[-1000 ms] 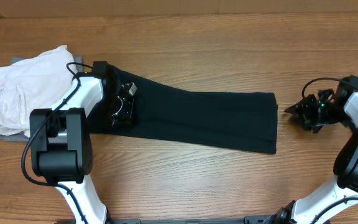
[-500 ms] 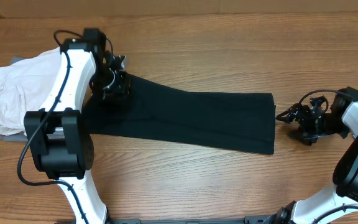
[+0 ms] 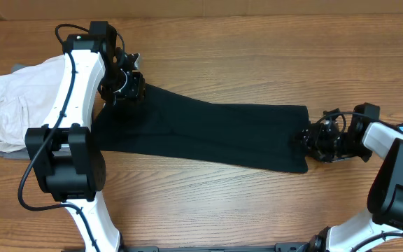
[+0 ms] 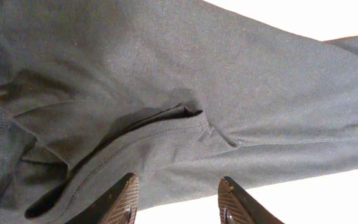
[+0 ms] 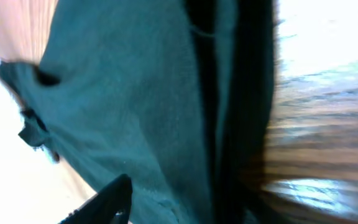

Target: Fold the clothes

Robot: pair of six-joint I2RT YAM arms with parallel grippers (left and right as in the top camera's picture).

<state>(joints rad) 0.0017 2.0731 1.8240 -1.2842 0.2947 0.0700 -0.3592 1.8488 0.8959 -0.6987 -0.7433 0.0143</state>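
Note:
The black T-shirt (image 3: 215,133) lies on the table as a long folded strip, running from upper left to right. My left gripper (image 3: 123,87) hovers over its upper left end. In the left wrist view the fingers (image 4: 178,193) are open and empty just above the shirt (image 4: 166,81), whose hems and folds fill the frame. My right gripper (image 3: 308,140) is at the shirt's right edge. The right wrist view is blurred: the shirt (image 5: 148,106) is close in front, only one finger shows clearly, and the jaws look open with nothing held.
A folded off-white pocketed garment (image 3: 19,105) lies at the far left on a grey item (image 3: 9,152), right beside the left arm. Bare wooden table (image 3: 257,63) surrounds the shirt.
My left gripper has lifted off the shirt and moved up toward its far left end. My right gripper has moved left from the bare table to the shirt's right edge.

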